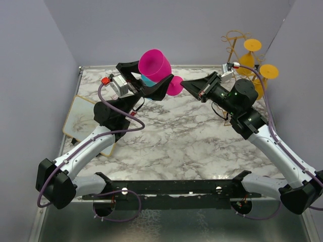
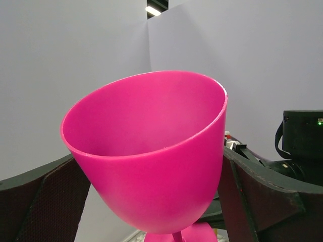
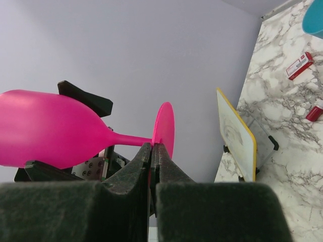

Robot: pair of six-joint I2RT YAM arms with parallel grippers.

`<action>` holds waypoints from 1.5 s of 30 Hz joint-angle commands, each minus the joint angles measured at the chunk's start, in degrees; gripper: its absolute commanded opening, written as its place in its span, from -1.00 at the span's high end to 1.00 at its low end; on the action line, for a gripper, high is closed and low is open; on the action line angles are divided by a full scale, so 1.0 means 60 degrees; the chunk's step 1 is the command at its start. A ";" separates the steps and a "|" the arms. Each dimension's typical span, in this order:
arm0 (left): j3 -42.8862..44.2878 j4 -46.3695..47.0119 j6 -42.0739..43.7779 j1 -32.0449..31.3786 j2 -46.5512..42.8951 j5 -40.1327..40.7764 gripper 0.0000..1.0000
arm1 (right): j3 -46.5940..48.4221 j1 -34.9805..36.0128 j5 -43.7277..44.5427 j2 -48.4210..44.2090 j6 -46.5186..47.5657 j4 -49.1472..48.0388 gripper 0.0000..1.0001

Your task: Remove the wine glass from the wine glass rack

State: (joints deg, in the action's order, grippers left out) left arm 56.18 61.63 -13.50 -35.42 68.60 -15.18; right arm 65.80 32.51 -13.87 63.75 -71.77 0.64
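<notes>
The top external camera looks down from high behind the near edge of the marble table (image 1: 176, 141), taking in its whole top and three walls (image 1: 176, 30). The left wrist camera sits right against the pink wine glass (image 2: 151, 151), facing a wall corner (image 2: 149, 45). The right wrist camera, rolled sideways, sees that glass side-on at left and shares the yellow-edged board (image 3: 237, 136) with the overhead view.

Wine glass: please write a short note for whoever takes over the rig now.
Left tool: closing on the bowl of the pink wine glass.
Right tool: shut on the rim of its foot.
The glass is held tilted in the air, bowl up, clear of the wine glass rack at the far right, which holds yellow glasses.
Done: off the rack.
Left: probably set it down.
</notes>
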 commanded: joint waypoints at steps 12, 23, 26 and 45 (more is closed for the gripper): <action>-0.0010 0.0452 -0.0176 -0.0073 -0.0131 0.0149 -0.54 | -0.0281 -0.0043 0.0108 -0.0351 0.0045 -0.0462 0.97; -0.0181 0.0443 -0.0124 -0.0074 -0.0261 0.0534 -0.52 | -0.0337 -0.0043 0.0417 -0.0506 0.0371 -0.0448 0.12; -0.0297 0.0406 -0.0020 -0.0081 -0.0346 0.0710 -0.52 | -0.0210 -0.0043 0.1001 -0.0652 0.0803 0.0035 -0.37; -0.2620 -0.2446 0.3004 -0.0079 -0.0155 0.2520 -0.53 | 0.0577 -0.0043 0.4755 -0.5321 1.0636 0.1721 -0.75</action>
State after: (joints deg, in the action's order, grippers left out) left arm 43.42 49.76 -1.04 -35.86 64.47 -6.92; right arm 69.25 32.49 13.91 35.81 -24.18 8.58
